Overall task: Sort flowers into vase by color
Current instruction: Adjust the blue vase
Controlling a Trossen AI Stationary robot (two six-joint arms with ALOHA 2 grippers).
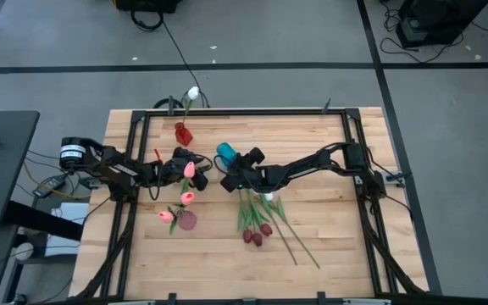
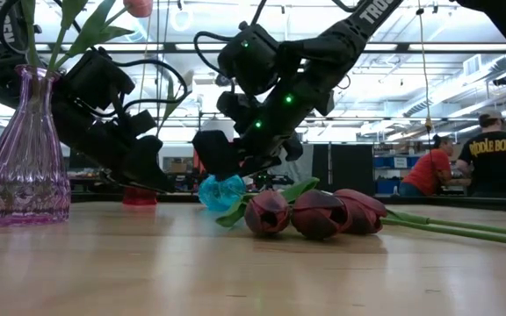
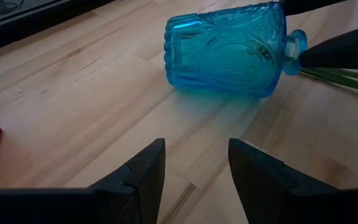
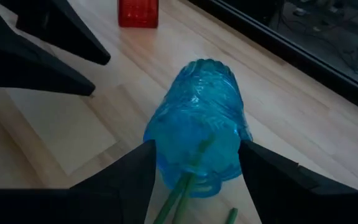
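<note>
A blue glass vase (image 1: 225,152) (image 3: 229,50) lies on its side at mid-table. My right gripper (image 4: 197,180) (image 1: 229,167) is open, its fingers on either side of the vase's neck end, and a green stem (image 4: 178,196) runs between them toward the mouth. My left gripper (image 3: 194,165) (image 1: 202,165) is open and points at the vase's side from the left, a short way off. Three maroon tulips (image 1: 257,234) (image 2: 314,213) lie flat on the table. Pink tulips (image 1: 186,196) stand in a purple vase (image 2: 20,149). A white tulip (image 1: 193,92) stands in a red vase (image 1: 183,133). My right gripper brackets the blue vase's neck (image 3: 296,43) from the table's near right, nearly level. I cannot tell whether its fingers (image 3: 337,53) touch the glass or the green stem. The vase rests on the table on its side.
The red vase (image 4: 137,12) stands to the left of the blue one, a little farther toward the far edge. Green stems and leaves (image 1: 282,224) trail over the near right of the table. Bare wood (image 1: 142,254) lies toward the near edge. People (image 2: 490,162) stand in the room behind.
</note>
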